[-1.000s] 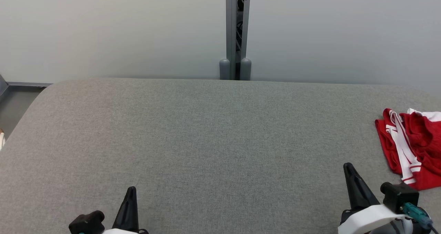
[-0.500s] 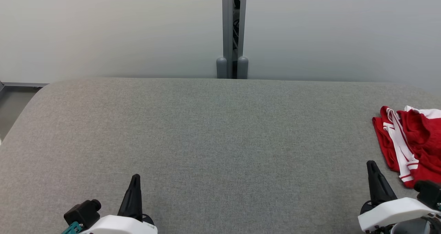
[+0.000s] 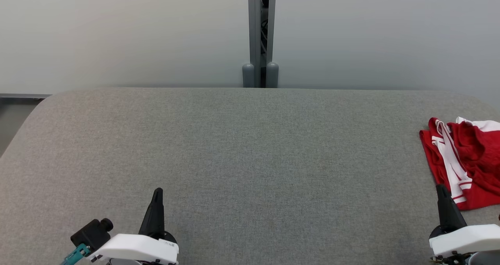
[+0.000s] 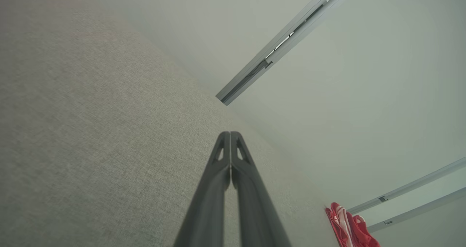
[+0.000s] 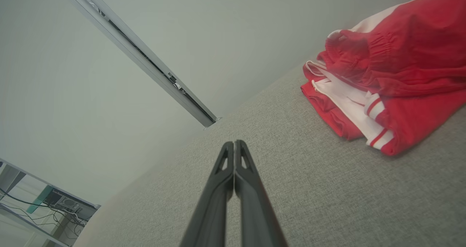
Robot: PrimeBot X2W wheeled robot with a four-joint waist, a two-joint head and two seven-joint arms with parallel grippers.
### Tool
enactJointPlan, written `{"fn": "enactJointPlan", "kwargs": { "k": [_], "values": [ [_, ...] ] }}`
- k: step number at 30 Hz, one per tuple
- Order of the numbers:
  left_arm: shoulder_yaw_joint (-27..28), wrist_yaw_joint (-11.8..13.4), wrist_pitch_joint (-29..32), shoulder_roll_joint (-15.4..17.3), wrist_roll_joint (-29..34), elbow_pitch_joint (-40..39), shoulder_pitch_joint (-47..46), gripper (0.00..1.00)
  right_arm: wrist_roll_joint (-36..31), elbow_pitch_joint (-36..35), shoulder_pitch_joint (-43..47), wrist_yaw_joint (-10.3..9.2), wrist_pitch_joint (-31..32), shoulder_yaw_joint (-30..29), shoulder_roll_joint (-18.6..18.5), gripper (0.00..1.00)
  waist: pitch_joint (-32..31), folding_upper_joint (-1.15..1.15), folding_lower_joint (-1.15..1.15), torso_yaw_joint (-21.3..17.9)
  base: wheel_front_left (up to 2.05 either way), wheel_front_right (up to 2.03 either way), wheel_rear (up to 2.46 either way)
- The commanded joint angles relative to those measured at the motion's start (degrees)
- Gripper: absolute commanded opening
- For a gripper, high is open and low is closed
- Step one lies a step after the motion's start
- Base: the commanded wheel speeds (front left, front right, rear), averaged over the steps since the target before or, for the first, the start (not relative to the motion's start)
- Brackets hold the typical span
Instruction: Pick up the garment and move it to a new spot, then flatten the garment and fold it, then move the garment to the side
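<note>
The left pincer [image 3: 157,191] and right pincer [image 3: 441,187], both pressed together, are at the near edge, wide apart. The red garment [image 3: 474,159] lies at the right edge of the grey surface [image 3: 250,152], just beside the right pincer.

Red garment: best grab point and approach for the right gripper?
Probably the red garment at its striped corner, nearest the right gripper, coming low over the table from the robot's left: layers stack there into a raised edge. Open the shut jaws first.
</note>
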Motion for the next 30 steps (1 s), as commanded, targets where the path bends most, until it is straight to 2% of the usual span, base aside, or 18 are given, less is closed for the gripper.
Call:
{"fn": "enactJointPlan", "kwargs": {
  "k": [1,30],
  "values": [
    [-0.2,-0.6,0.2,0.2,-2.2,-0.5,-2.4,0.0,2.7,-1.3,-0.5,0.02,1.0,-1.2,-0.5,0.0,0.1,0.0,0.0,-0.1,0.0,0.0,0.0],
    [-2.5,-2.6,2.1,0.3,-19.3,0.1,-6.2,0.0,23.1,-3.3,0.3,0.02,8.8,-9.1,-0.8,0.0,0.8,0.0,0.0,-1.3,0.0,0.0,0.0]
  ]
}}
